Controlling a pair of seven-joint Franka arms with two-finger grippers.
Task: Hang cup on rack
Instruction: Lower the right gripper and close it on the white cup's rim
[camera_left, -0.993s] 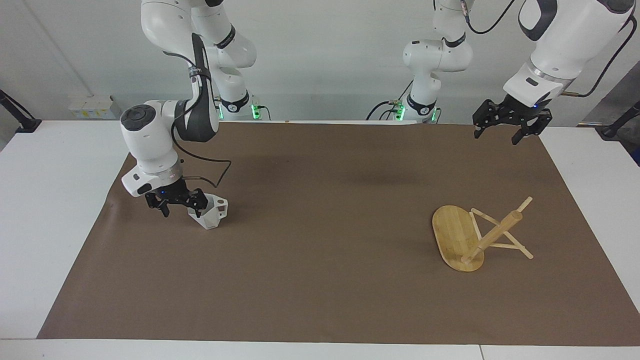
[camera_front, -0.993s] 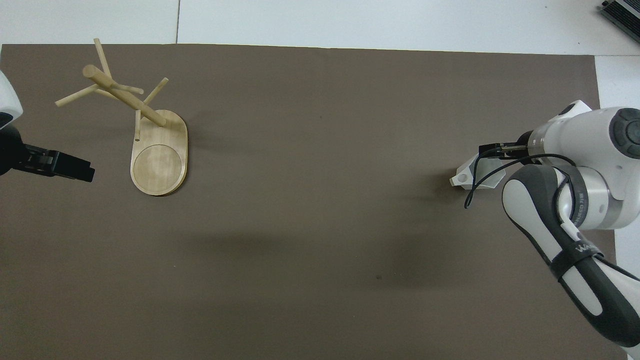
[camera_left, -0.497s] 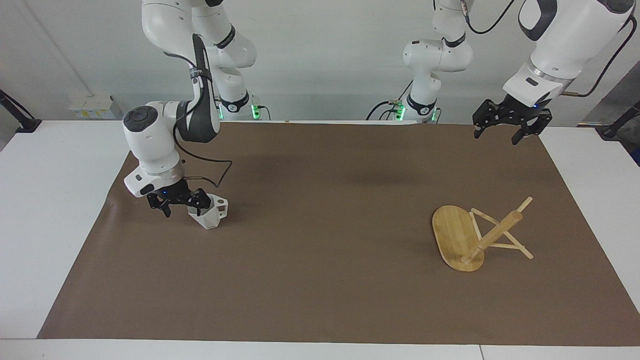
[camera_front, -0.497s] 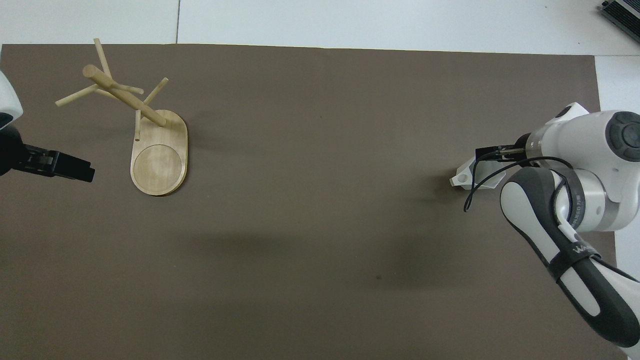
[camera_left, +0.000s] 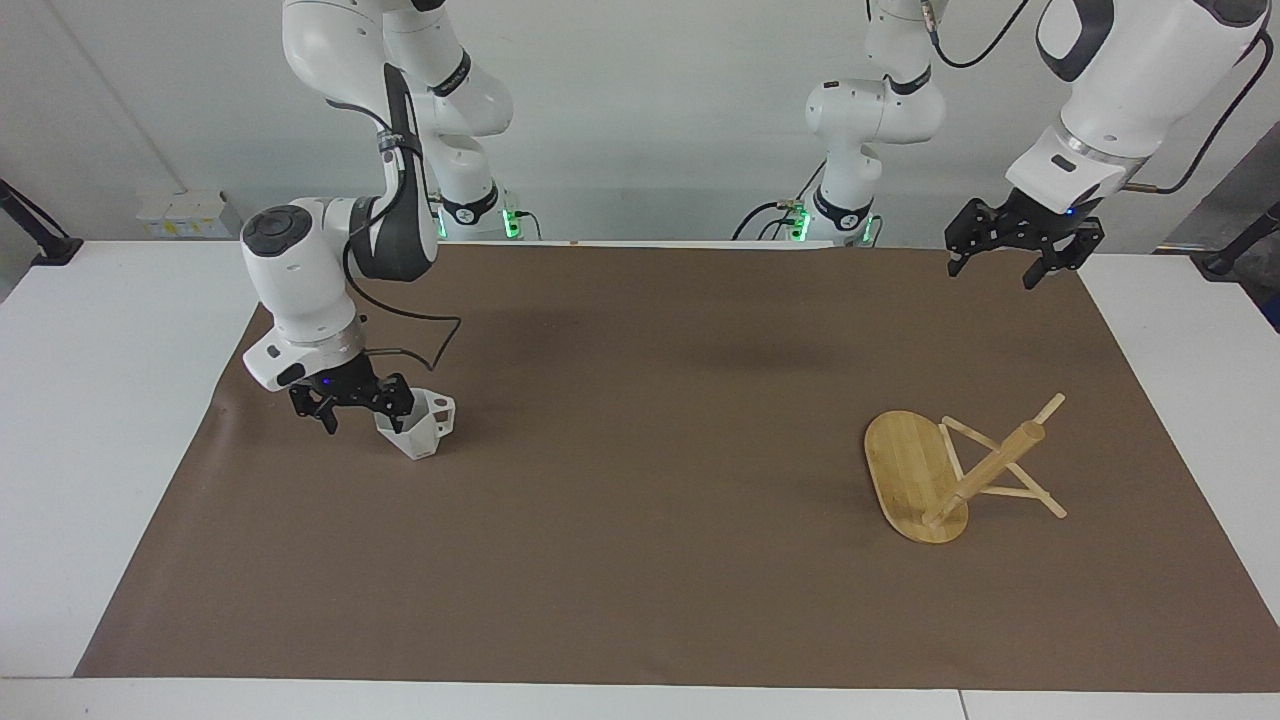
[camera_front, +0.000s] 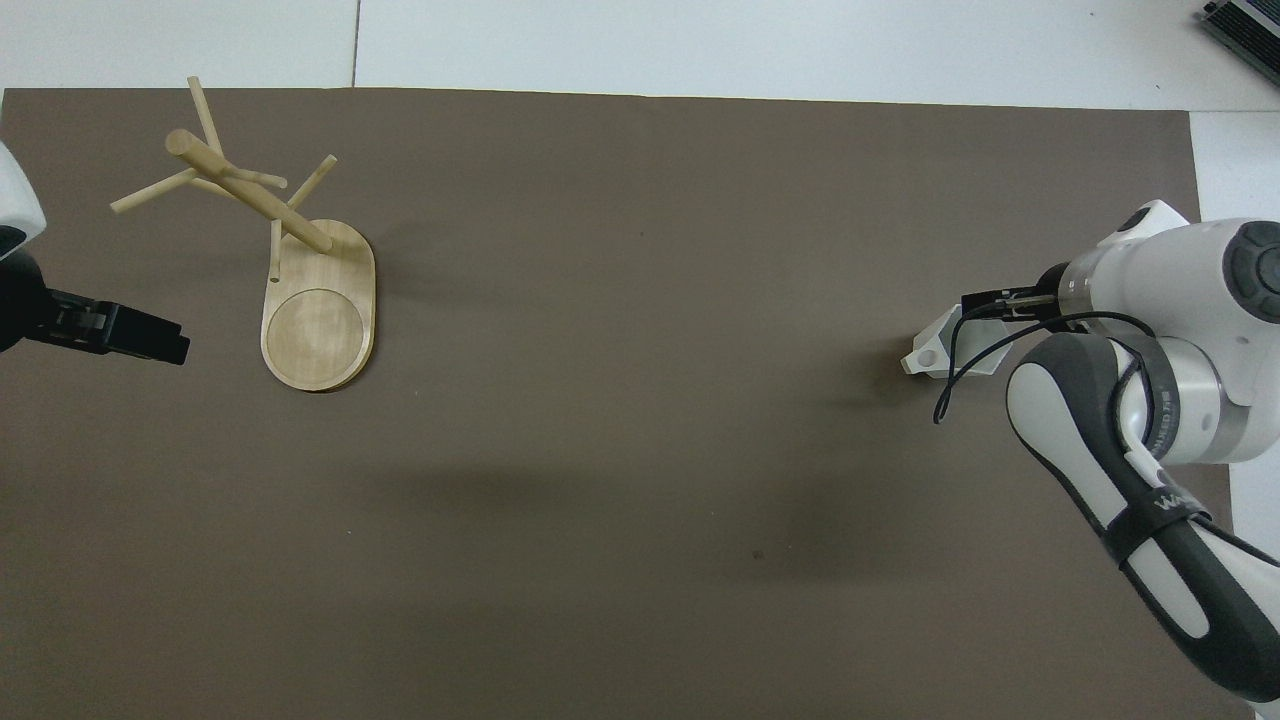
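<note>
The cup (camera_left: 420, 427) sits at the right gripper (camera_left: 352, 402), whose grasp I cannot tell; a rim-only pinch could slip. The left gripper (camera_left: 1010, 250) waits spread open, holding nothing.

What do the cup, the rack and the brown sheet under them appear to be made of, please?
The cup looks like matte white plastic or ceramic, with flat angular facets and no shine; which one is unclear. The rack looks like pale bamboo or wood, with a visible streaky grain on its base. The brown sheet seems to be matte paper, creased near its edge.
</note>
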